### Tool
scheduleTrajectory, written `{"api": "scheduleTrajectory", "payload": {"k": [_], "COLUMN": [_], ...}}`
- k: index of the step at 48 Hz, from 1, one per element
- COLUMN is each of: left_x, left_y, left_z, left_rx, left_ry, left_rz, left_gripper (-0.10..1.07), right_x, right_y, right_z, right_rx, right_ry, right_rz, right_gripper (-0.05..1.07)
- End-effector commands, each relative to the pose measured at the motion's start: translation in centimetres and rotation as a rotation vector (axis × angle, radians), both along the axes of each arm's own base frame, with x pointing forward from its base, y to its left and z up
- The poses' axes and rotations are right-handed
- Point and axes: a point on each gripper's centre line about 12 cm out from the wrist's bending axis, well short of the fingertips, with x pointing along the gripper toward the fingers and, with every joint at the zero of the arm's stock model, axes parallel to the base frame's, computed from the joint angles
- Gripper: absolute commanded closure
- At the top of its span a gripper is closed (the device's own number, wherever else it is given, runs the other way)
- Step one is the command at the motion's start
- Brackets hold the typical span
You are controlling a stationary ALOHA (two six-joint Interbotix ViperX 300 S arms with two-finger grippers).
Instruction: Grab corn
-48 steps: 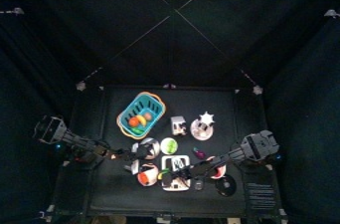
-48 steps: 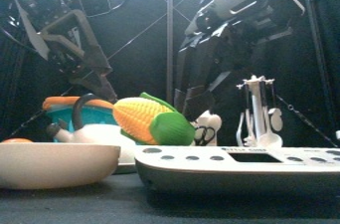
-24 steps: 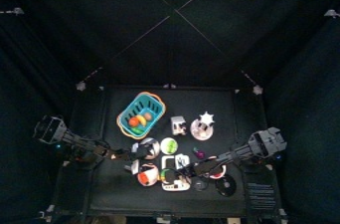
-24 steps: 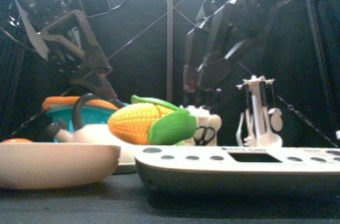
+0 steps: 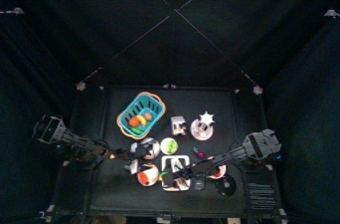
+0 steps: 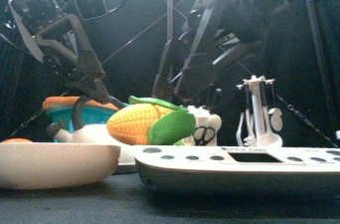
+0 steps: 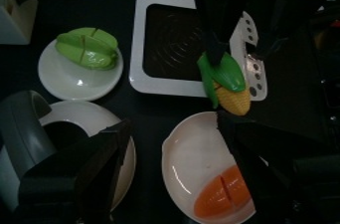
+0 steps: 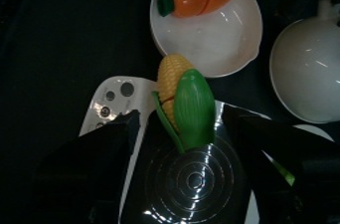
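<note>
Yellow plastic corn (image 8: 184, 100), green husk at one end, sits between right hand's (image 8: 186, 140) spread jaws, beside white bowl (image 8: 213, 31) holding orange toy. Likely light, stiff, slick; you grip across mid-body. Contact unclear; cob's underside hidden. Left hand (image 7: 180, 163) rests apart, jaws spread, over table (image 7: 159, 118).

Top view: items on worktop (image 5: 113, 109) small, but many clear enough to ID. Front view: bowl (image 6: 47, 165) cut off at left edge, doesn't hide corn (image 6: 149, 124). Right claw (image 8: 180, 148) tips dark, grip unclear.
</note>
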Motion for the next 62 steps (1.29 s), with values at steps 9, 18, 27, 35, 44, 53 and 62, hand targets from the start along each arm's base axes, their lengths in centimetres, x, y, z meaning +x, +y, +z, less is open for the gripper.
{"api": "scheduleTrajectory", "payload": {"k": [9,18,27,35,44,53,62], "left_x": [-0.3,-0.3,-0.3,-0.3,-0.3,-0.3,-0.3], "left_y": [0.1,0.1,0.1,0.1,0.1,0.1,0.1], "left_z": [0.5,0.5,0.5,0.5,0.5,0.6,0.5], "left_rx": [-0.013,-0.013,-0.013,-0.013,-0.014,-0.014,-0.014], "left_ry": [-0.017,-0.017,-0.017,-0.017,-0.017,-0.019,-0.018], "left_rz": [0.013,0.013,0.013,0.013,0.014,0.014,0.014], "left_gripper": [-0.03,-0.03,-0.03,-0.03,-0.03,-0.03,-0.03], "right_x": [1.1,1.1,1.1,0.6,-0.2,-0.9,-1.0], "right_y": [-0.8,-0.9,-1.0,-1.2,-1.5,-1.8,-2.0], "right_z": [0.6,0.2,0.7,2.0,3.3,4.3,4.7], "right_rx": [0.01,0.0,0.003,0.002,0.003,-0.004,-0.013], "right_ry": [-0.04,-0.037,-0.045,-0.059,-0.074,-0.079,-0.092], "right_rz": [-0.013,-0.01,-0.014,-0.02,-0.025,-0.03,-0.027], "right_gripper": [0.08,0.26,0.39,0.39,0.39,0.39,0.39]}}
